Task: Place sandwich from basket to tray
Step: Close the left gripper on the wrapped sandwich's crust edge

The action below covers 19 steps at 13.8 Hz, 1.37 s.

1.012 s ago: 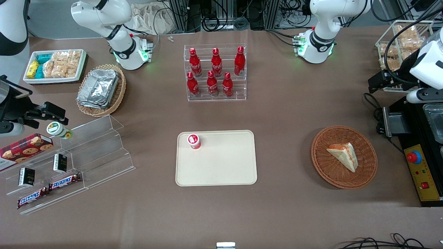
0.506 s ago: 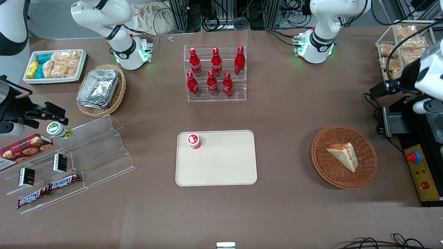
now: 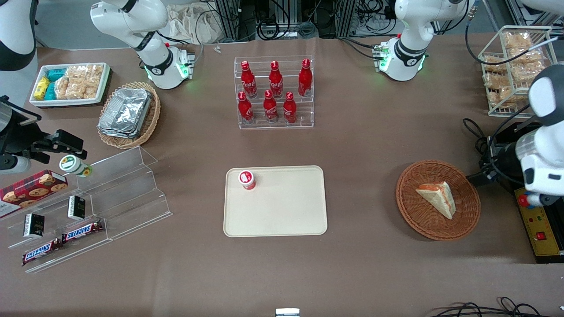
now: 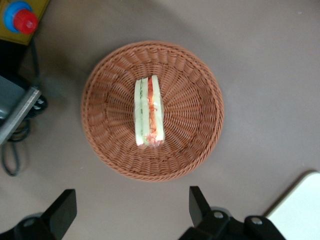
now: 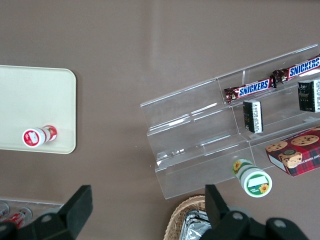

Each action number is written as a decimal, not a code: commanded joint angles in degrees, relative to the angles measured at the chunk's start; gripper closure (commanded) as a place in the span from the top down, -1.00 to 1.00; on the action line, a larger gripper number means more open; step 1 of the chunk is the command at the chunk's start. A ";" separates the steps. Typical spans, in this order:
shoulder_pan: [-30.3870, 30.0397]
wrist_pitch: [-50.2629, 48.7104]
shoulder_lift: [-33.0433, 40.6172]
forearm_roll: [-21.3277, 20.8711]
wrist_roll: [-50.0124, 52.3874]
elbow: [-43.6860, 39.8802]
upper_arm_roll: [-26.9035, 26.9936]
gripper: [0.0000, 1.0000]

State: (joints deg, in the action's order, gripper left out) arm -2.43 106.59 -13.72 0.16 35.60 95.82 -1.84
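Observation:
The sandwich (image 3: 436,199), a pale wedge with red-orange and green filling, lies in the reddish-brown wicker basket (image 3: 414,215) toward the working arm's end of the table. The left wrist view shows the sandwich (image 4: 149,112) on its edge in the middle of the basket (image 4: 195,115). The cream tray (image 3: 282,211) lies at the table's middle; its corner shows in the left wrist view (image 4: 300,210). My left gripper (image 3: 476,178) hangs above the table just beside the basket's rim, toward the working arm's end. In its wrist view the gripper (image 4: 131,207) is open and empty.
A small red-and-white capped bottle (image 3: 247,179) stands on the tray's corner. A yellow control panel with a red button (image 3: 535,220) lies beside the basket. A wire rack of bagged snacks (image 3: 515,70) and a rack of red bottles (image 3: 274,92) stand farther from the front camera.
My left arm has swung from beside the wire snack rack toward the front camera, bringing the gripper next to the basket. The sandwich, basket and tray have not moved.

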 commanded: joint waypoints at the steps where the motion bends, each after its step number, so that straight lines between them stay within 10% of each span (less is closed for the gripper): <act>1: 0.14 12.71 0.46 -0.52 2.46 10.75 1.31 1.00; 12: 0.41 28.23 -9.83 -0.25 8.61 16.86 1.32 0.99; 14: 0.93 28.23 -10.80 -0.25 9.05 16.51 1.32 0.46; 16: 0.94 28.23 -10.89 -0.43 9.32 16.50 1.32 -0.79; 19: 0.85 27.10 -9.67 -0.78 7.40 15.63 1.32 -1.00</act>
State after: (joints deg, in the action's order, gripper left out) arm -1.76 133.80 -24.63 0.19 43.27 111.92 -0.65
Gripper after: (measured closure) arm 0.498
